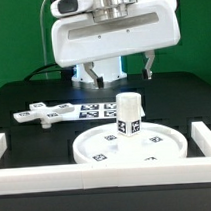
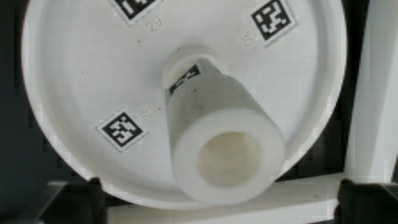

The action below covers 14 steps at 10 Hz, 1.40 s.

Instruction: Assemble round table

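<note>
The large rimmed disc lies flat at the front of the black table. The short cylindrical post stands upright on its middle, tags on its side. The flat cross-shaped piece lies at the exterior view's left, apart from the disc. My gripper hangs above and behind the post, open and empty. In the wrist view the disc fills the picture and the post rises from its hub toward the camera. My gripper shows only its dark fingertips, wide apart on either side of the post.
The marker board lies flat behind the disc. White border rails run along the front and the exterior view's right, close to the disc's rim. A rail also shows in the wrist view.
</note>
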### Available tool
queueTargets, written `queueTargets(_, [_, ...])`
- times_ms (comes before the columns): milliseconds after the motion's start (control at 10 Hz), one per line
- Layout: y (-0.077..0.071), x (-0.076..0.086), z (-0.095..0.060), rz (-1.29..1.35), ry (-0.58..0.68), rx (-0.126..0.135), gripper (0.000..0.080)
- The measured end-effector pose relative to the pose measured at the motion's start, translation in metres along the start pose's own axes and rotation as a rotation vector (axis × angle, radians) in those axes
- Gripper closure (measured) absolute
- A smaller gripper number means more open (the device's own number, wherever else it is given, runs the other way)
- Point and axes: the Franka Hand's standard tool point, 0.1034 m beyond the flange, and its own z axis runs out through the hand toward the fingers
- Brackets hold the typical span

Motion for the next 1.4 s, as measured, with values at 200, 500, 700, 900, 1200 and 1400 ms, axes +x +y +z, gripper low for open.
queueTargets(200, [-0.001, -0.001, 0.001, 0.002, -0.019, 0.004, 0.0151])
queueTargets(500, [0.002, 0.001, 0.007, -0.121, -0.010, -0.041, 0.0151])
queueTargets(700, [-0.002, 0.003, 0.010, -0.122, -0.012, -0.040, 0.0151])
queueTargets(900, [-0.013, 0.003, 0.015, -0.134, -0.016, -0.038, 0.0151])
queueTargets(1200, [-0.010, 0.003, 0.028, -0.132, -0.002, -0.044, 0.0151])
queueTargets(1400, [-0.007, 0.003, 0.033, -0.136, -0.002, -0.047, 0.0151])
